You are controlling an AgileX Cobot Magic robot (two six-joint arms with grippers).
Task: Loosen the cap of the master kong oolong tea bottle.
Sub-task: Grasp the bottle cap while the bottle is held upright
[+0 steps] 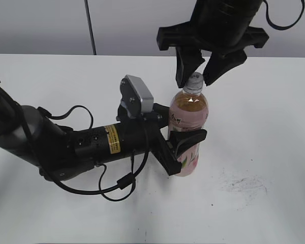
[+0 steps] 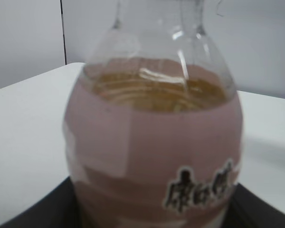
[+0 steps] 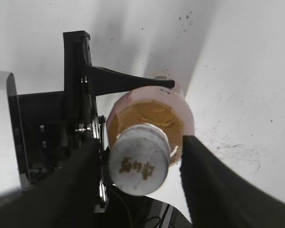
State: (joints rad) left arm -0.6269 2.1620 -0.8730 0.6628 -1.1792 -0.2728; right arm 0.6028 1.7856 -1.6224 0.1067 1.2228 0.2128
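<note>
1. The master kong oolong tea bottle (image 1: 189,127) stands upright on the white table (image 1: 274,152), a little right of centre in the exterior view, its pink label facing us.
2. The left gripper (image 1: 185,145) reaches in from the left of the frame and is clenched around the bottle's lower body, one finger in front and one behind, holding it steady. From the left wrist view the bottle fills the picture, so close that the fingers are hardly seen.
3. The right gripper (image 1: 197,71) hangs from the top of the frame with its two fingers either side of the cap (image 1: 194,81).
4. In the right wrist view the cap (image 3: 140,164) sits between the dark fingers (image 3: 213,185); the left one looks against it, while a thin gap shows on the right. I cannot tell if the grip is firm yet.
5. So, as I judge it: bottle braced, cap straddled. Clamping the cap and twisting it loose is still left; nothing shows it turned.
</note>
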